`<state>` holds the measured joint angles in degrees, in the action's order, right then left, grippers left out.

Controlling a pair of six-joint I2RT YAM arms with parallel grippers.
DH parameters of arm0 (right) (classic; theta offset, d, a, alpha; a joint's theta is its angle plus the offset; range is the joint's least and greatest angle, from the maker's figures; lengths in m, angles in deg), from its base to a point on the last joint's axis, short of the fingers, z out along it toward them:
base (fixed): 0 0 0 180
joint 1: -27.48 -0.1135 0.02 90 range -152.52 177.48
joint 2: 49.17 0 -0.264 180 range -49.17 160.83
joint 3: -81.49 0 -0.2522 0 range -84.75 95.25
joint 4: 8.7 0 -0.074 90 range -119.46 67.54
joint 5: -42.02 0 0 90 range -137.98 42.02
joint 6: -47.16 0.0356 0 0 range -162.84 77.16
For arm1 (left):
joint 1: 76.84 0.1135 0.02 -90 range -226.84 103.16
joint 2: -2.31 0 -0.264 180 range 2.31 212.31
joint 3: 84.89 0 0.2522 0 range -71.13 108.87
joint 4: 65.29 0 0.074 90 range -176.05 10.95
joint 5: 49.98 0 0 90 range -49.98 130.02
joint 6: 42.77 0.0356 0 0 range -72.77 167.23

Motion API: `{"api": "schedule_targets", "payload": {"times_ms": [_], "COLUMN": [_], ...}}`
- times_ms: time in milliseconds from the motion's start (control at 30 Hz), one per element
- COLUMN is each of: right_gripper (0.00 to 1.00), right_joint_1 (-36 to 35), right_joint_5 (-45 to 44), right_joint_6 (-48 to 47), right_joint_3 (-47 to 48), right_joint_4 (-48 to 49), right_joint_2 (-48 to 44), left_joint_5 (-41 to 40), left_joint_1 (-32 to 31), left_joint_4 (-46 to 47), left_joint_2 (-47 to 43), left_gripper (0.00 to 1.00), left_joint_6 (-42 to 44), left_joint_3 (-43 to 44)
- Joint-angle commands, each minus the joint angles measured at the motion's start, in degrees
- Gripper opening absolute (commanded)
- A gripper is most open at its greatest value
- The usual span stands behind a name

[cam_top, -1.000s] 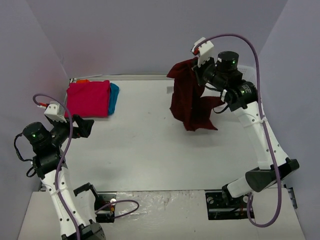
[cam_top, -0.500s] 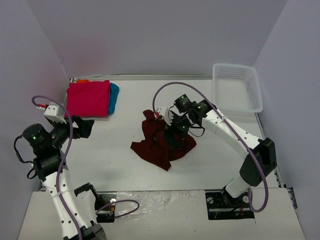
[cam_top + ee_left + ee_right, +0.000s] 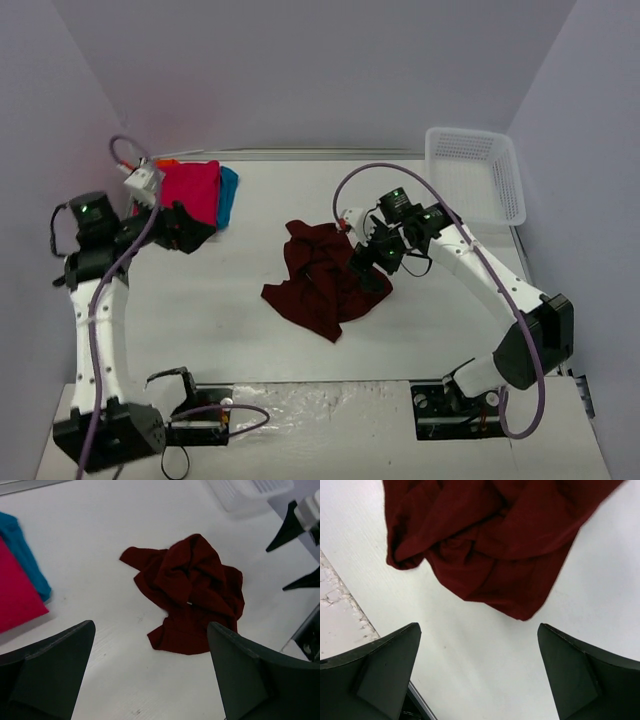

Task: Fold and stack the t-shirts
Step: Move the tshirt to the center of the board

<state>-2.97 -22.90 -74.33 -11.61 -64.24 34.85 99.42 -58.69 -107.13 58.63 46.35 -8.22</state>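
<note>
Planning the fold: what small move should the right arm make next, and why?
Probably lower the right gripper onto an edge of the maroon t-shirt and pinch it: it lies crumpled, and the fingers stand open and empty.

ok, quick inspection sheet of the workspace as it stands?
Surface: white table, no spills seen.
Job's things: maroon t-shirt crumpled mid-table, unfolded; pink t-shirt folded at far left on top of teal t-shirt; orange sliver behind them.
Clutter: white mesh basket at far right.
Grippers: left gripper open beside the stack, holding nothing; right gripper open at the maroon t-shirt's right edge, holding nothing.
Cables: purple cables loop over both arms, off the cloth.
Surroundings: plain grey walls; nothing else seen.
</note>
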Motion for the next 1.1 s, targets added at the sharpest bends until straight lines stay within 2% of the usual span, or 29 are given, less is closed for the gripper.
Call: {"api": "schedule_targets", "payload": {"times_ms": [0, 67, 167, 300, 533, 667, 767, 833, 933, 1067], "right_gripper": [0.98, 0.9, 0.88, 0.88, 0.89, 0.9, 0.91, 0.91, 0.92, 0.93], "right_joint_1": [3.8, 5.6, 9.1, 13.1, 19.0, 21.8, 23.1, 23.4, 24.1, 25.1], "right_joint_5": [-0.9, -0.6, -1.6, -1.8, 1.4, 2.9, 3.5, 3.8, 4.9, 6.6], "right_joint_6": [-0.2, 0.2, 1.7, 2.6, 3.3, 3.3, 3.3, 3.2, 3.0, 2.6], "right_joint_3": [-1.1, -1.9, -3.6, -6.6, -8.7, -9.2, -9.2, -9.3, -9.7, -10.5], "right_joint_4": [-0.8, -0.5, 0.6, 2.4, 4.7, 5.0, 5.1, 5.3, 5.5, 5.8], "right_joint_2": [-5.1, -6.6, -9.3, -13.2, -14.6, -15.1, -15.4, -15.4, -15.0, -14.8], "left_joint_5": [-5.5, -5.0, -1.3, -1.1, 0.3, -4.7, -10.1, -12.4, -19.9, -23.7], "left_joint_1": [-10.0, -13.9, -17.4, -23.3, -30.2, -33.5, -34.1, -34.4, -34.8, -33.9], "left_joint_4": [-13.2, -13.8, -11.6, -12.5, -14.8, -19.6, -18.5, -19.5, -21.2, -20.8], "left_joint_2": [9.8, 14.7, 24.6, 40.4, 61.0, 72.0, 76.3, 77.8, 79.3, 80.4], "left_gripper": [0.95, 0.94, 0.94, 0.94, 0.94, 0.94, 0.94, 0.94, 0.94, 0.94], "left_joint_6": [13.2, 12.8, 10.3, 9.8, 7.8, 8.5, 3.9, 2.9, 2.9, 1.6], "left_joint_3": [10.6, 13.6, 18.5, 27.6, 45.4, 57.3, 61.1, 62.6, 64.4, 65.1]}}
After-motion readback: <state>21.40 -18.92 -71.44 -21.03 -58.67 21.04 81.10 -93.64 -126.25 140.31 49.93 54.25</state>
